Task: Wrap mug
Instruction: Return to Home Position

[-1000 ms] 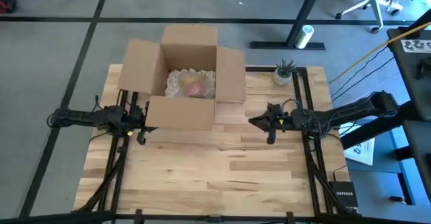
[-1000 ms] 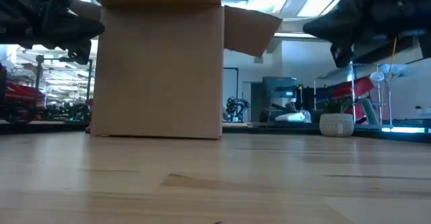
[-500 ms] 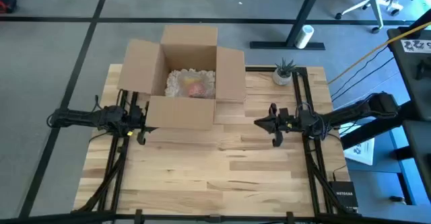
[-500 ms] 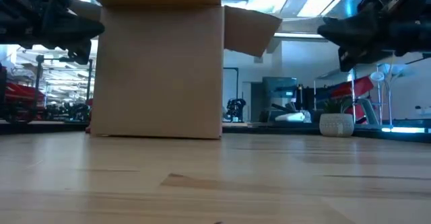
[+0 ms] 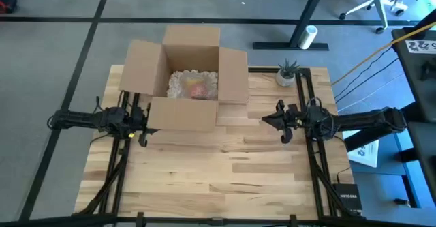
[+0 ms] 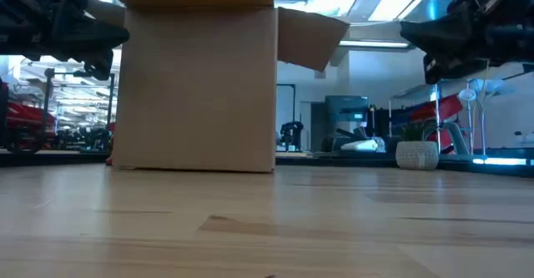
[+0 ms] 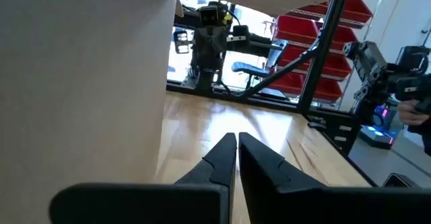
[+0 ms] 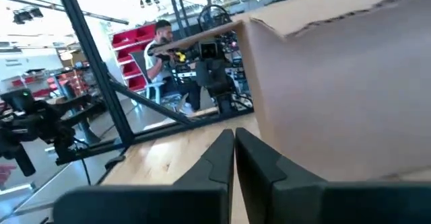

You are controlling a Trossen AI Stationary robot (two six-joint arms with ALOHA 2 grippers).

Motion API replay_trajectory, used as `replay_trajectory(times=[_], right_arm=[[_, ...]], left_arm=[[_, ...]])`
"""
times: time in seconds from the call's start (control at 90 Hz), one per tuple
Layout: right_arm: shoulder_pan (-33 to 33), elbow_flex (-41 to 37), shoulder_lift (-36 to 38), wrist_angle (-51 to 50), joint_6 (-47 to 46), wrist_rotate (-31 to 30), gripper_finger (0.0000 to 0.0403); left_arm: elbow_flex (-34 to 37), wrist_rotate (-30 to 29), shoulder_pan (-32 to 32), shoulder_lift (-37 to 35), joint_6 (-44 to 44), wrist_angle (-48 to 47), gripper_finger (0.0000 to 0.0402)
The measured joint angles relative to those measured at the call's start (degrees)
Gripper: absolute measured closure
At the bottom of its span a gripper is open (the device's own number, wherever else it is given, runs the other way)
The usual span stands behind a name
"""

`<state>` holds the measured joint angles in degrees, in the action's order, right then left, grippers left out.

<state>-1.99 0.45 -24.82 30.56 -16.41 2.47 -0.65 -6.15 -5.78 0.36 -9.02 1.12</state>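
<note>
An open cardboard box (image 5: 187, 77) stands on the far left part of the wooden table (image 5: 218, 165). Inside it lies a bundle of pale wrapping paper (image 5: 194, 85) with a pinkish thing showing in it; the mug itself I cannot make out. My left gripper (image 5: 144, 120) hovers shut at the box's near left corner, above the table. My right gripper (image 5: 266, 121) hovers shut to the right of the box, fingers pointing toward it, holding nothing.
A small potted plant (image 5: 286, 71) stands at the table's far right. Black frame rails (image 5: 310, 152) run along both table sides. The box's right flap (image 5: 234, 73) sticks out toward my right gripper. The near half of the table is bare wood.
My right gripper has drawn back toward the table's right edge, away from the box, staying shut. My left arm has kept still.
</note>
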Motion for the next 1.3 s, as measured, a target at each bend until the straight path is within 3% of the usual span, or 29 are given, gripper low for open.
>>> replay_trajectory(times=[0.367,0.611,0.789,1.3], right_arm=[[0.08,0.0,24.71,-24.72,-1.99,-7.82,0.0403],[0.08,0.02,23.52,-28.37,-1.77,-11.79,0.0403],[0.08,0.0,23.41,-27.38,-1.15,-19.52,0.0403],[0.08,0.0,23.45,-28.06,-2.65,-13.85,0.0403]], left_arm=[[0.0,0.0,0.0,0.0,0.02,0.01,0.0402],[-0.02,0.0,-0.01,0.02,0.0,0.0,0.0402],[-0.02,0.0,-0.02,0.11,0.0,0.01,0.0402],[-0.02,0.0,-0.01,0.17,0.0,0.01,0.0402]])
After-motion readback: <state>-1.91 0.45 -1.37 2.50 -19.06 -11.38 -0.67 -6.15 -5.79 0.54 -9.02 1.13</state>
